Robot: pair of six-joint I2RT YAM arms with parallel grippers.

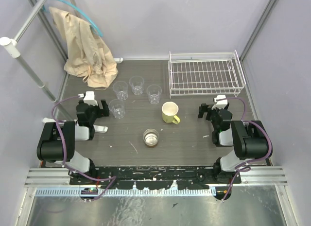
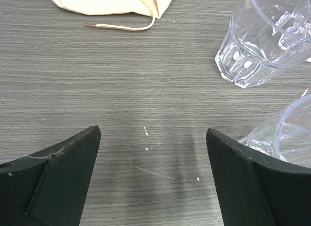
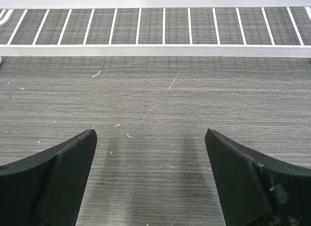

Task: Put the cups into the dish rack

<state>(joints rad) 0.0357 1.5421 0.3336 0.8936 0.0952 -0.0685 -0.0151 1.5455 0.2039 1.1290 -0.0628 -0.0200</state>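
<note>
Six cups stand outside the white dish rack point(image 1: 170, 74), which fills the far right corner of the grey counter point(image 1: 192, 133). Four clear tumblers point(image 1: 137, 85) cluster left of centre, with the yellow mug point(image 1: 169, 112) at centre and the metallic cup point(image 1: 151, 137) nearer the near edge. Bare counter separates the mug from the rack. The left jaws, beside one tumbler, and the right jaws gape wide, holding nothing. A beige cloth point(image 1: 87, 46), perhaps a bag, drapes the far left corner.
</note>
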